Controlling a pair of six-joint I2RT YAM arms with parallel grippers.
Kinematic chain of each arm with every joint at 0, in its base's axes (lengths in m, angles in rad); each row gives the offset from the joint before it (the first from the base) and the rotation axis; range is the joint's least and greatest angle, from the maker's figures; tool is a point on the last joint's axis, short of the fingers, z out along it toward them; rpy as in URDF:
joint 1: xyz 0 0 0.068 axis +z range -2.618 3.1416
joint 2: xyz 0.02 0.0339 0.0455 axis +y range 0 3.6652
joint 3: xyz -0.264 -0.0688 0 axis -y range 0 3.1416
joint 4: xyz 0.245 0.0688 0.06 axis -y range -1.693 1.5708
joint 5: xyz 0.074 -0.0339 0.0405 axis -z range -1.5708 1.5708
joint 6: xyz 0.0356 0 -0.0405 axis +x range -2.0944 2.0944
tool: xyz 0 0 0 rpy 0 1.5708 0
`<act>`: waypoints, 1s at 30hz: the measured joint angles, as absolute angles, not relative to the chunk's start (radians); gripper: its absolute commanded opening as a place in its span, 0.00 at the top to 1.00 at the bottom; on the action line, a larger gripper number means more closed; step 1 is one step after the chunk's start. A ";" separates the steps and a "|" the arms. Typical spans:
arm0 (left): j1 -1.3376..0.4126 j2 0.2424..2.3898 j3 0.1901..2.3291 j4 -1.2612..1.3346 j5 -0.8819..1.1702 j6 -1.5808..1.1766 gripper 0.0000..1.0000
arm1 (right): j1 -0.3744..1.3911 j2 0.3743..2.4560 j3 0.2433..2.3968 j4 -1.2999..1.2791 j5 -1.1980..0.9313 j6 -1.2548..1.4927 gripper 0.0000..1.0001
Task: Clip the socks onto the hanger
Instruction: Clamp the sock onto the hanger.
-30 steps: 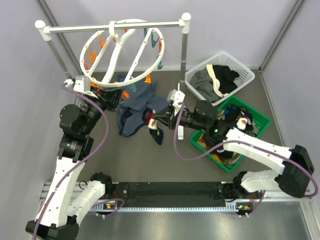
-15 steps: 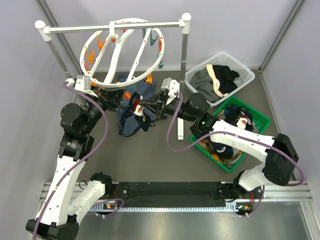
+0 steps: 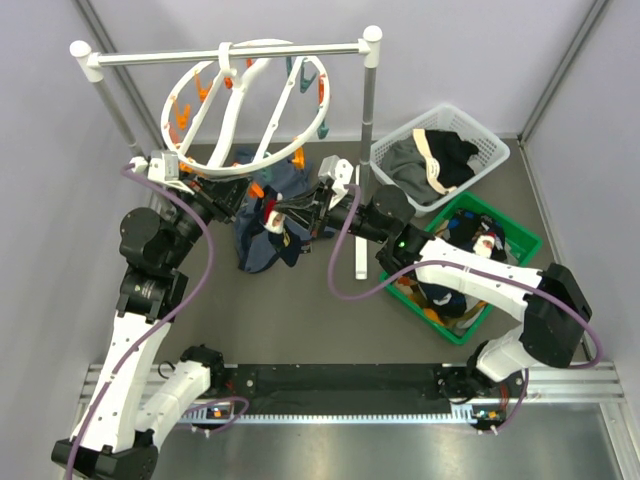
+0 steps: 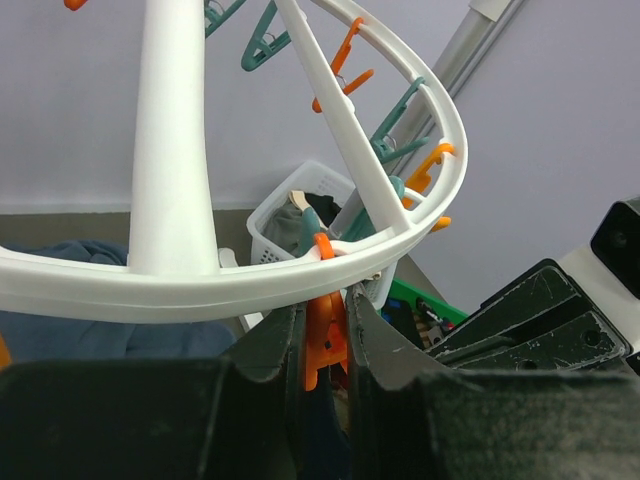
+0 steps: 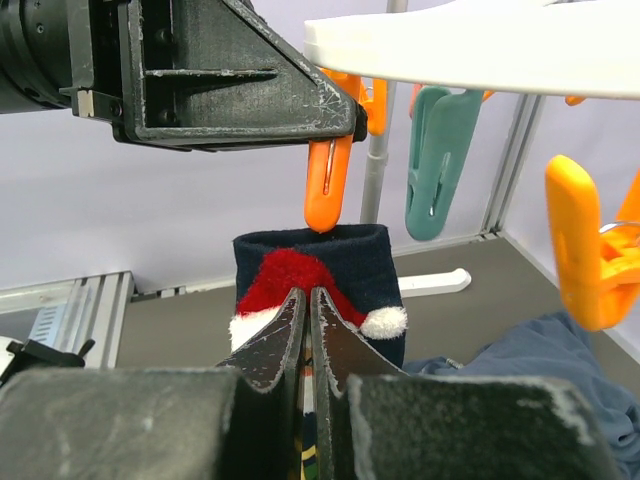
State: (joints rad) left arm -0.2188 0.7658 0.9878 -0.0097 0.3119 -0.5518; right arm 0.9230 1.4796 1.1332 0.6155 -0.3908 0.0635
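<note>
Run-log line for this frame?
left gripper: shut on orange clip of hanger | right gripper: shut on navy sock | sock top edge just under clip tip

1. The sock [image 5: 320,265] is showing dark navy, with a fuzzy red patch trimmed in white and a white pompom.
2. The hanger ring [image 4: 180,285] is showing plain white.
3. The orange clip [image 5: 328,190] is showing bright orange, and the teal clip [image 5: 440,160] beside it a muted teal.
4. The garment [image 3: 255,250] is looking blue-grey.
5. The crate [image 3: 515,225] is showing green.
6. The basket [image 3: 480,128] is showing white, and the clothes [image 3: 435,155] in it grey, black and cream.
7. The cable [image 3: 211,262] is showing purple.
</note>
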 measured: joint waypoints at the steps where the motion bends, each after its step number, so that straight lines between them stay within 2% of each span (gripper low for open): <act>1: -0.219 0.766 0.988 -0.009 0.314 -0.552 1.00 | 0.923 1.480 1.133 0.616 -0.391 0.064 1.00; 24: -0.219 0.765 0.988 -0.038 0.333 -0.553 1.00 | 0.923 1.517 1.185 0.652 -0.399 0.082 1.00; 28: -0.219 0.759 0.988 -0.038 0.338 -0.564 0.95 | 0.923 1.525 1.186 0.659 -0.398 0.086 1.00; 30: -0.219 0.755 0.988 -0.038 0.341 -0.568 0.87 | 0.923 1.526 1.186 0.659 -0.398 0.090 1.00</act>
